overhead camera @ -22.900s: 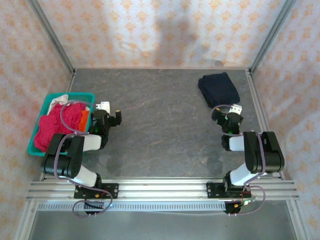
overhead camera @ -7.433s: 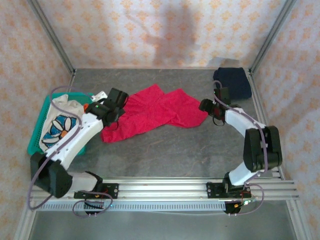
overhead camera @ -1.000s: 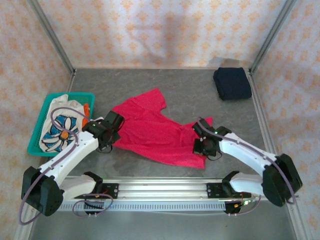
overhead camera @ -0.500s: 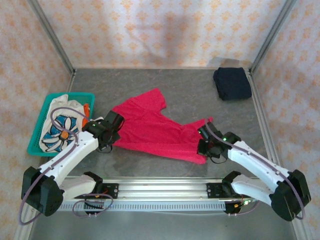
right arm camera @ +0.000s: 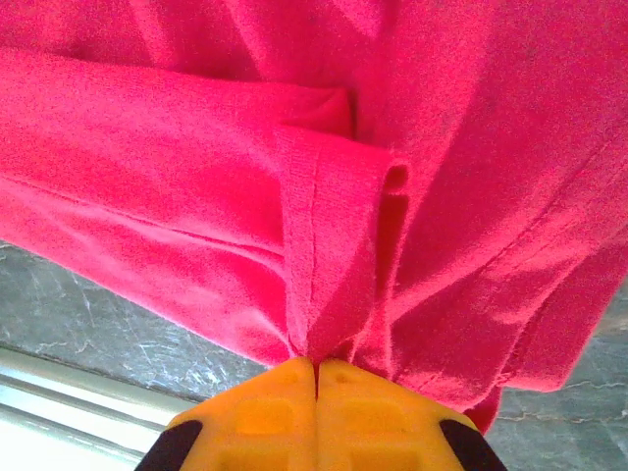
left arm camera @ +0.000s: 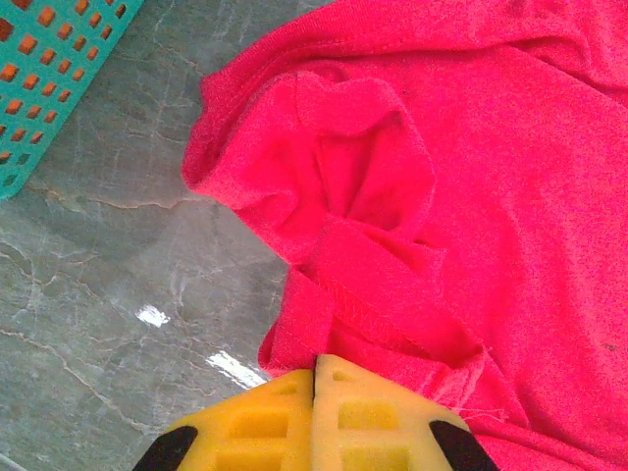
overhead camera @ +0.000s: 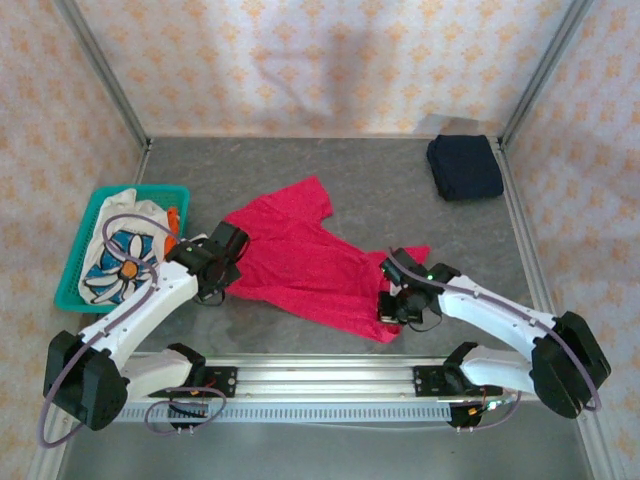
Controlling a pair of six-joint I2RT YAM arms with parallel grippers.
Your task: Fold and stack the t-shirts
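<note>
Red shirt point(overhead camera: 300, 265) lies spread and wrinkled on the table point(overhead camera: 330, 190), mid to near, running diagonally. One sleeve points far and the hem end sits near-right.

Left claw point(overhead camera: 222, 280) is at the shirt's left-near edge, closed tight and pinching red cloth. In the left wrist view, the claw point(left arm camera: 316, 368) has its yellow fingers point(left arm camera: 265, 422) pressed together with no gap. A bunched, folded bit of the shirt point(left arm camera: 471, 196) runs into them. A basket point(left arm camera: 49, 69) corner shows far-left, with bare table point(left arm camera: 98, 294) between it and the cloth.

Right claw point(overhead camera: 388, 305) is at the shirt's near-right edge, also clamped on red cloth. In the right wrist view, the claw point(right arm camera: 316, 363) has its fingers point(right arm camera: 255, 422) touching each other. A narrow doubled fold of hem goes straight in between them, and the shirt point(right arm camera: 196, 147) is creased in layers around it. A table point(right arm camera: 98, 324) strip shows at the left.

Navy shirt point(overhead camera: 465, 167) is folded at the far-right corner, well apart from the red one.

Flower shirt point(overhead camera: 115, 262), white with blue print, is crumpled inside the teal basket point(overhead camera: 66, 298) at the left, just beside the left arm.

Both arms are stretched low over the table from the near rail point(overhead camera: 320, 380).
</note>
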